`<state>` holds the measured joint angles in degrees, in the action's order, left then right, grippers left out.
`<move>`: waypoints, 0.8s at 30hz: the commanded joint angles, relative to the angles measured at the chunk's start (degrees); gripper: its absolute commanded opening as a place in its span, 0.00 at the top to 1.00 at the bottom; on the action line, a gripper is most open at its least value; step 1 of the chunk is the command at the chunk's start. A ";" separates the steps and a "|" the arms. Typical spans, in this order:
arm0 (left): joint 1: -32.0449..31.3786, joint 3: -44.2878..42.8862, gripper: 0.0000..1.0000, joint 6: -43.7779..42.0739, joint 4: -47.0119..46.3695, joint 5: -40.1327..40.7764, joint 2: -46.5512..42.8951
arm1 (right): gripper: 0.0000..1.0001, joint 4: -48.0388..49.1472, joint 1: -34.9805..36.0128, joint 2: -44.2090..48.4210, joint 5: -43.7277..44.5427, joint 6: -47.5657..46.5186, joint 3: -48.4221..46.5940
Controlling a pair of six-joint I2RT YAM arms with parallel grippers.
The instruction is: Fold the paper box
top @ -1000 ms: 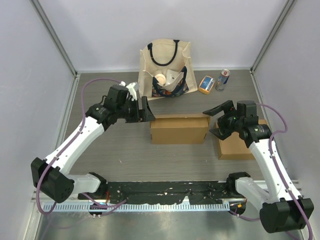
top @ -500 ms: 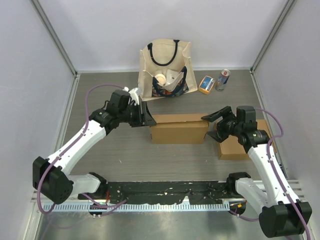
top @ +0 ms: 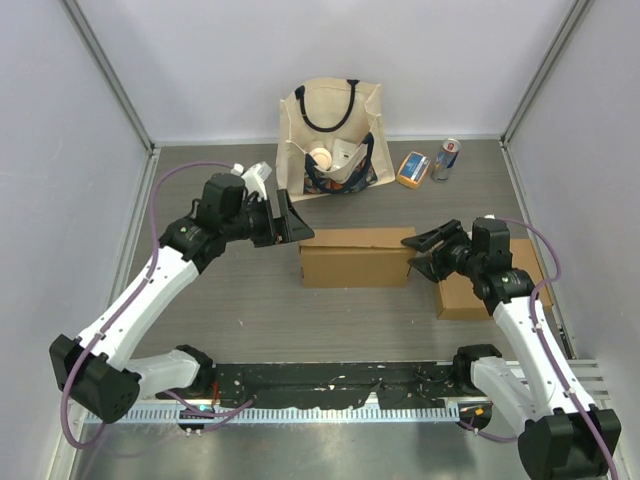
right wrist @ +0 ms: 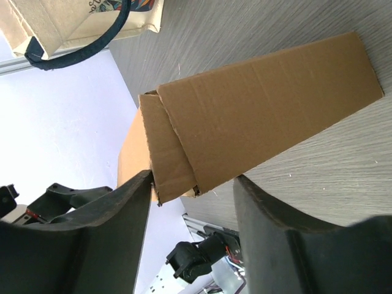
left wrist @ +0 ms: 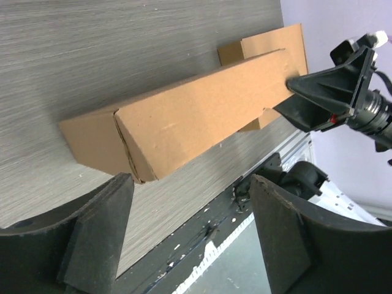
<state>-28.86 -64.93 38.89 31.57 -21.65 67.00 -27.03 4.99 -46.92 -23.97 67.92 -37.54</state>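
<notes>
The left gripper [top: 290,222] stands released, fingers spread, just off the left end of the cardboard box [top: 358,257]. The right gripper [top: 412,252] is also unclenched, straddling the box's right end with a gap showing beside one finger [right wrist: 263,208]. The box lies lengthwise at the centre of the table [top: 250,310], with bare surface below it down to the rail, and there is a second cardboard box [top: 470,292] at lower right near the wall, and one of each other thing: tote bag [top: 330,130] above, yellow packet [top: 413,168] and can [top: 446,158] at upper right.
</notes>
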 commanded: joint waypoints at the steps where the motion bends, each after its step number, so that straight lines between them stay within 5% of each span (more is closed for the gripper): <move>1: 1.26 -0.99 0.24 2.50 -3.36 -3.31 3.22 | 0.34 0.48 -0.86 -0.98 -1.07 -3.75 -1.57; 6: 2.93 2.96 0.36 2.24 -5.82 -3.49 4.54 | 0.30 3.73 -4.29 -0.81 -7.22 -7.18 1.59; 14: 2.85 16.14 0.64 1.54 -9.25 -3.49 4.46 | 0.56 4.88 -7.02 -1.07 -12.15 -18.93 8.70; 21: 2.41 22.82 0.75 0.04 -6.00 -0.50 -2.04 | 0.87 3.39 -7.02 -4.68 -12.69 -24.94 13.19; 24: 2.06 26.24 0.78 2.48 -5.91 -1.81 -5.12 | 0.88 -1.09 -7.02 -3.10 -9.79 -27.05 11.62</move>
<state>-26.65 -44.91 43.11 15.88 -28.01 62.54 -12.45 -2.63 -48.51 -40.07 52.62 -29.41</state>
